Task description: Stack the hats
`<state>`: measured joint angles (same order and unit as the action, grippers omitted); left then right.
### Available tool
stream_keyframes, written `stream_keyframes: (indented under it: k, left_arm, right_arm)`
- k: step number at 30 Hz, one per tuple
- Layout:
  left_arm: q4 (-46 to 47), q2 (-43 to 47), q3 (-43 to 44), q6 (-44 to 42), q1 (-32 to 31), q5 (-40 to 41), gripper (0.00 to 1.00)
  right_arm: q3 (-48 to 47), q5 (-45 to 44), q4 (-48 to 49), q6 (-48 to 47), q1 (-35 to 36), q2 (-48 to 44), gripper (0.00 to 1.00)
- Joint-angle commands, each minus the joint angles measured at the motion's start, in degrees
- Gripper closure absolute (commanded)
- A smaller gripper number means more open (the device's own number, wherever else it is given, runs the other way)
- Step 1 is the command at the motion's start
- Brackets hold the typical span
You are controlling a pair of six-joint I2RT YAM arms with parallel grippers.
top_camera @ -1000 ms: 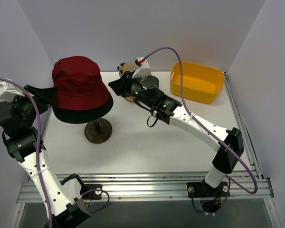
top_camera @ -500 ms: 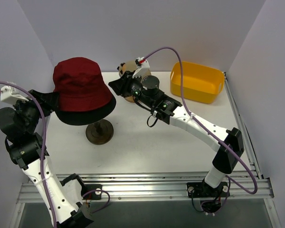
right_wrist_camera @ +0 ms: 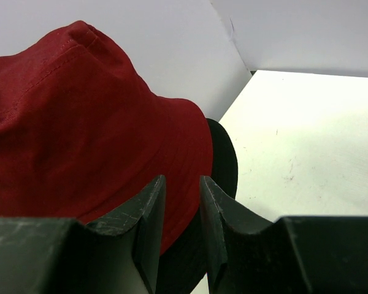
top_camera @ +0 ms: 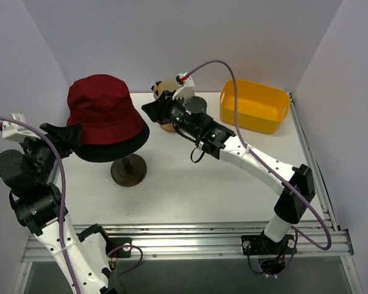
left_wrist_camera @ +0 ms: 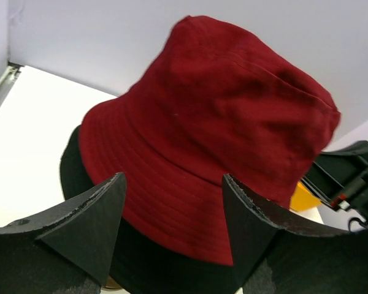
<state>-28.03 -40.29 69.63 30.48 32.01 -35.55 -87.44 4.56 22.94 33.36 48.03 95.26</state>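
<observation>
Bases of both arms sit at the near edge of the white table (top_camera: pixel 190 190). Up the left side, the left gripper (left_wrist_camera: pixel 173 180) stands with its fingers spread wide and holding nothing; it is level with the hat brims and just beside them, and whether it touches them cannot be told. The dark red bucket hat (top_camera: pixel 104 110) sits over the black bucket hat (top_camera: pixel 113 153), whose brim shows as a dark ring beneath the red one, and the pair rests on the wooden stand (top_camera: pixel 127 171) on the left half of the table. On the hats' other side, the right gripper (right_wrist_camera: pixel 183 180) points at the red crown from close by, its fingers drawn near each other with a slim gap and nothing between them. Farther back on the right stands a yellow bin (top_camera: pixel 254 105), well apart from the hats.
</observation>
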Motion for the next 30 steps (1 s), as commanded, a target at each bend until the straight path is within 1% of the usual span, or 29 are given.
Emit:
stream_keyframes:
  k: [1,6,10,13,17,18,20,21,23,24,30]
  left_arm:
    - [1.23,1.00,1.31,0.64,-0.19,-3.47,0.28]
    - [2.63,1.36,-1.77,1.25,-0.19,-6.89,0.28]
    - [2.72,2.41,-4.67,0.37,-0.28,-6.90,0.29]
    - [3.07,3.03,-6.69,0.28,-0.37,-6.81,0.34]
    - [4.29,3.82,-8.80,0.98,-0.37,-7.43,0.49]
    - [4.47,3.99,-9.68,1.42,-0.37,-7.43,0.61]
    - [4.74,4.52,-10.30,1.60,-0.37,-7.08,0.76]
    - [4.65,4.61,-10.82,1.69,-0.37,-7.25,0.88]
    - [4.30,4.70,-11.35,1.69,-0.37,-7.52,0.96]
    - [3.87,4.78,-11.53,1.17,-0.37,-7.52,0.97]
    - [1.76,5.58,-13.90,-0.07,-0.63,-6.20,0.98]
  right_arm:
    - [0.25,0.89,2.99,0.12,-0.22,0.01,0.75]
    - [-0.01,0.98,3.16,0.47,-0.31,0.45,0.75]
    - [-0.01,1.07,3.25,0.82,-0.31,0.62,0.75]
    - [-0.01,1.07,3.34,0.91,-0.22,0.80,0.75]
    - [-0.28,1.07,3.43,1.26,-0.13,1.06,0.75]
    - [-0.28,1.07,3.43,1.26,0.04,1.15,0.75]
    - [-0.36,1.07,3.52,1.27,0.05,1.15,0.75]
    - [-0.28,1.07,3.52,1.26,0.05,1.15,0.75]
    - [-0.36,0.89,3.52,1.18,0.05,1.15,0.75]
    - [-0.45,0.89,3.52,1.18,0.05,1.15,0.75]
    - [-1.50,1.24,3.43,1.09,0.05,2.12,0.75]
